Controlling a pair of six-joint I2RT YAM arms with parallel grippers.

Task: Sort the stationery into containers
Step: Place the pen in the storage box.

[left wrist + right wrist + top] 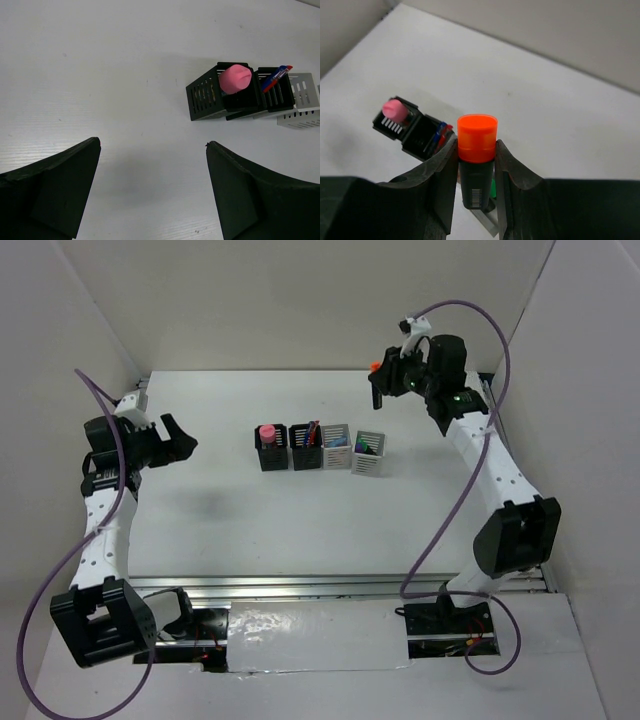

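Observation:
Four slatted cups stand in a row mid-table: a black cup (pixel 269 450) with a pink marker (pixel 267 432), a black cup (pixel 304 448) with red and blue pens, a grey cup (pixel 335 448) and a grey cup (pixel 367 454) with green and purple pens. My right gripper (pixel 378 380) is raised above the back right of the table, shut on an orange-capped, dark-bodied highlighter (pixel 476 155). My left gripper (pixel 182 440) is open and empty, left of the cups. The left wrist view shows the pink marker (pixel 235 78) and both black cups (pixel 210 92).
White walls close the table at the back and both sides. The arm bases and a metal rail (pixel 320 585) lie along the near edge. Purple cables loop beside each arm.

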